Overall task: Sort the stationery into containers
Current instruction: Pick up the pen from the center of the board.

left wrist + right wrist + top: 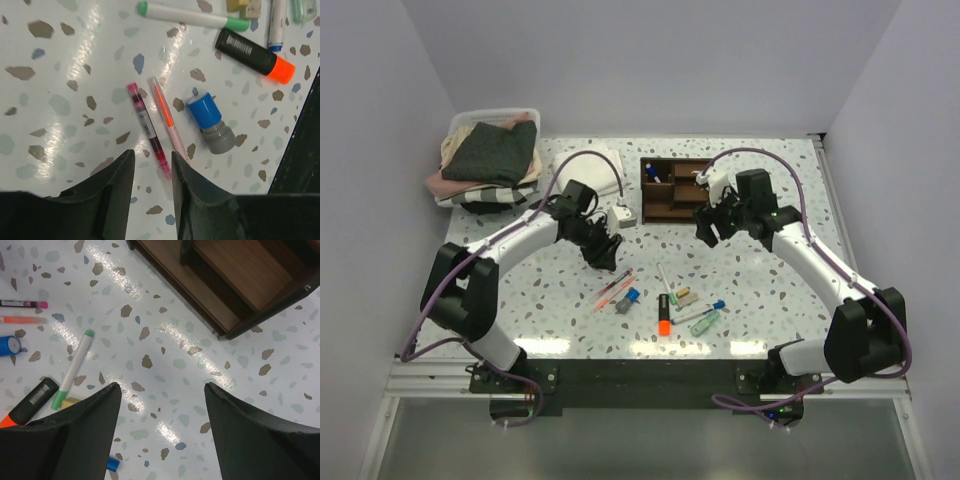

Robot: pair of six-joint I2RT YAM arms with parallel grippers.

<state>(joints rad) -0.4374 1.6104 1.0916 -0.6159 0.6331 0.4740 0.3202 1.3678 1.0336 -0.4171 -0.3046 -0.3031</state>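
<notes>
The stationery lies in a loose group on the speckled table: two thin red pens (613, 290), a blue-capped grey piece (628, 298), a white pen (665, 278), an orange-black highlighter (663, 314), tan bits (685, 296) and a green bit (705, 323). The dark wooden organiser (677, 187) stands at the back, with a blue item in its left section. My left gripper (152, 160) is open just above the red pen (148, 131), whose end lies below the fingertips. My right gripper (162, 390) is wide open and empty over bare table beside the organiser (240, 280).
A white bin of folded cloths (490, 155) stands at the back left. The small white box (625, 215) with a cable is the camera on my left gripper. Walls close in the table on three sides.
</notes>
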